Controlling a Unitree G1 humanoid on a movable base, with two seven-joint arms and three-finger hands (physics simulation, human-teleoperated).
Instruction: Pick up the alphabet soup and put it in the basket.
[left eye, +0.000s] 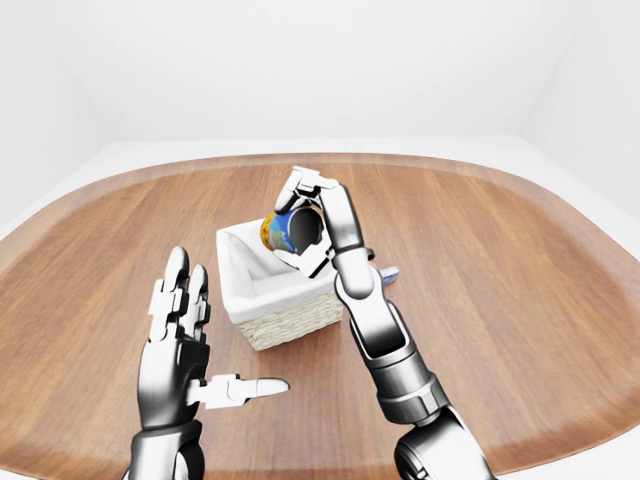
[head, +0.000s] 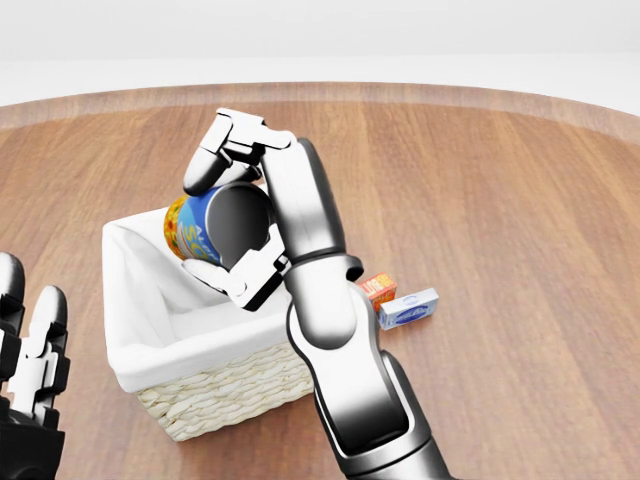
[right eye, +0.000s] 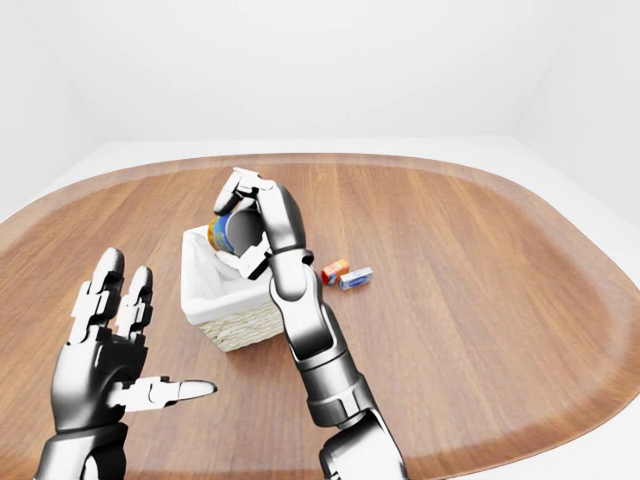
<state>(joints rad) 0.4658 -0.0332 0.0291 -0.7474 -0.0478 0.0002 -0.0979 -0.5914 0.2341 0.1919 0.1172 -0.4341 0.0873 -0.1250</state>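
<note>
1. Right hand (head: 232, 215) clamps the alphabet soup (head: 200, 232) between upper fingers and lower thumb, can held in the air over the basket (head: 225, 385), above its white-lined hollow, not yet resting inside
2. Can's long axis lies roughly level, tilted; dark end faces the camera, label end points to the head view's left, toward the basket's middle (so letting go looks like the move that remains)
3. Left hand (left eye: 180, 350) hangs spread and empty, lower left in the left-eye view, well apart from the basket; right is nearer by far
4. Count: one can, one basket, two small boxes – orange box (head: 376, 288) and blue-white box (head: 407, 308) – on the counter (head: 520, 200) just right of the basket
</note>
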